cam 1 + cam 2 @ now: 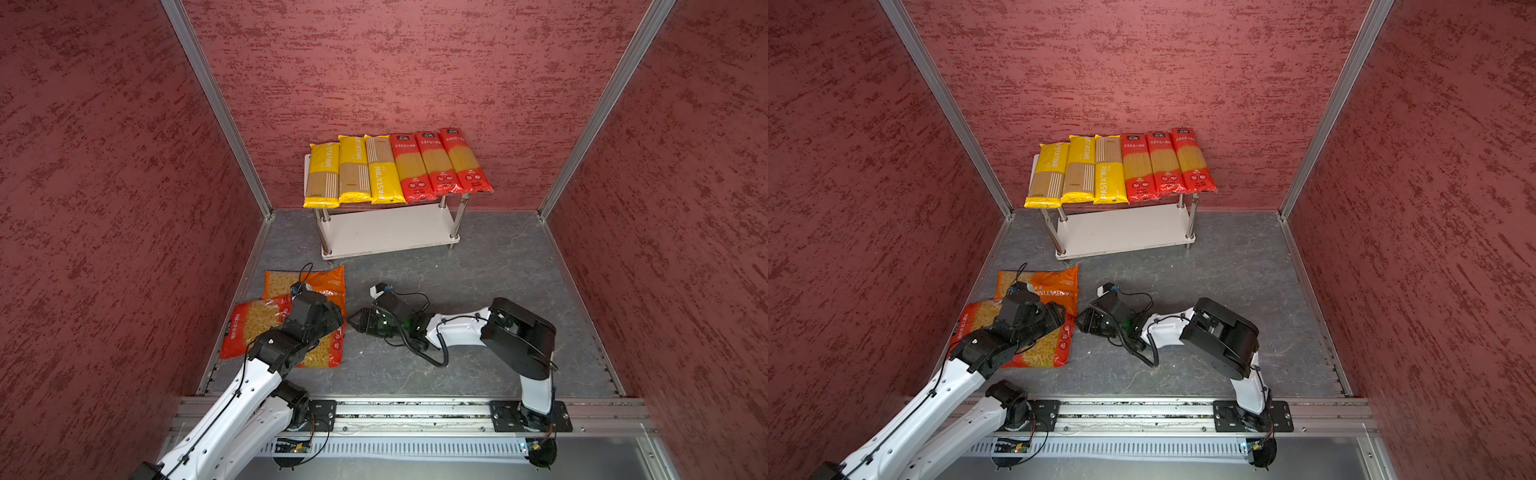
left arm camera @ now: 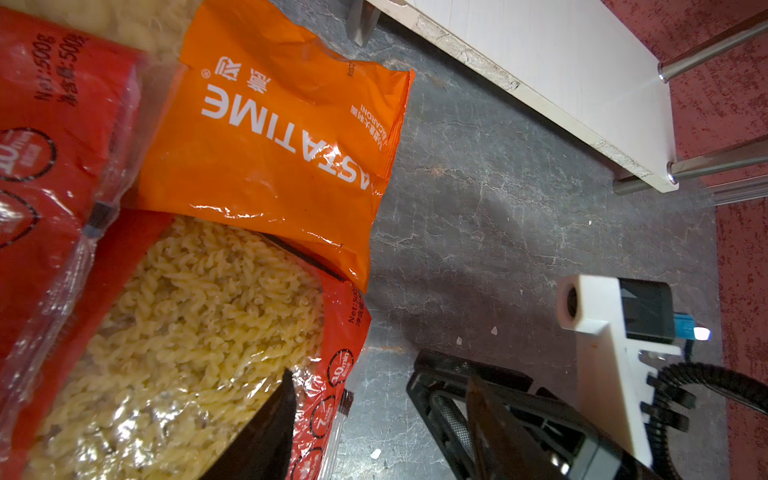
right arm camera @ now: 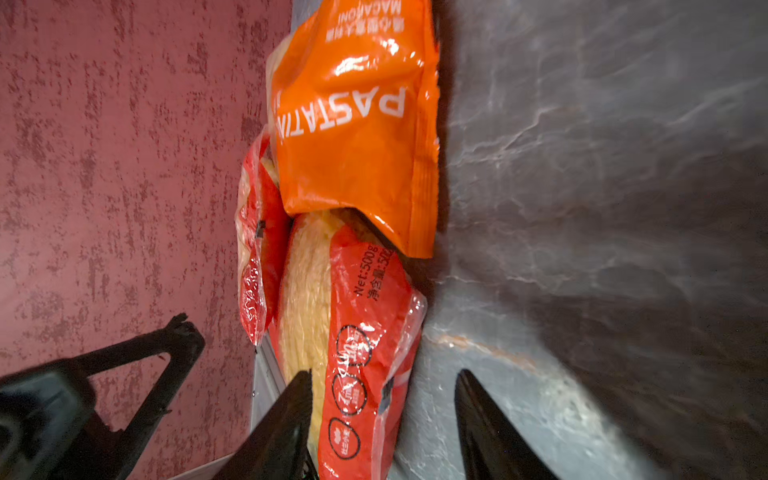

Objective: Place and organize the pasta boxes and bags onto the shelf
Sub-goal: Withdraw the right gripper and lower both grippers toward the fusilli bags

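Left claw (image 2: 378, 374) and right claw (image 3: 384, 372) are hovering spread at the fusilli bag's (image 2: 187, 311) edge, pinching nothing; next is probably clamping it and lifting toward the shelf (image 1: 386, 232).

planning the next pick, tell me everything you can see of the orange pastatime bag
The orange PASTATIME bag is glossy, crinkled plastic with white PASTATIME lettering and small MACARONI print; a clear part shows pale short pasta. It lies flat on the grey floor in front of the shelf, near the left wall, one end overlapping the red fusilli bag. Nothing grips it.
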{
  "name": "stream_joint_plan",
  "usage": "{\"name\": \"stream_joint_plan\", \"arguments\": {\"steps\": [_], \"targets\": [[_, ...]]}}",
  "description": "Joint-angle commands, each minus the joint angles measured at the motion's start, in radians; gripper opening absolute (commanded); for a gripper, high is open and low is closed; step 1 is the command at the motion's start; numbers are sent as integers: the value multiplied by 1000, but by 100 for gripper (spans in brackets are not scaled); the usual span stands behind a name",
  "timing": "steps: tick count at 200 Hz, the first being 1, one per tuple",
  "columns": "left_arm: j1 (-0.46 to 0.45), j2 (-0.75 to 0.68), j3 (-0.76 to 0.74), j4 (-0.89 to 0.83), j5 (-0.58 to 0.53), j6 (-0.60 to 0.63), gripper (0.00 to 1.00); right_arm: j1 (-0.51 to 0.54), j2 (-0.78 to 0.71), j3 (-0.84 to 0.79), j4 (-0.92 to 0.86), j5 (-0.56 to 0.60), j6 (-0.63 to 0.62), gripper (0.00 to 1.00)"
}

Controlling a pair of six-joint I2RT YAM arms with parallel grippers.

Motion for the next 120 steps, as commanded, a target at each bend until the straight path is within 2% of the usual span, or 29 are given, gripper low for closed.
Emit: {"name": "stream_joint_plan", "arguments": {"steps": [1, 49, 73, 92, 120], "targets": [[-7, 4, -2, 18, 18, 13, 65, 6, 39, 35, 56, -49, 44, 56], [-45, -17, -6, 27, -5, 19, 66, 36, 139, 140, 38, -131, 56, 56], [-48, -24, -5, 27, -1, 32, 66, 47, 171, 169, 49, -135, 70, 55], [-50, -31, -5, 22, 0, 39, 66, 48, 179, 170, 66, -132, 81, 50], [-50, -41, -5, 16, 1, 52, 66, 48, 176, 147, 97, -127, 97, 33]]}}
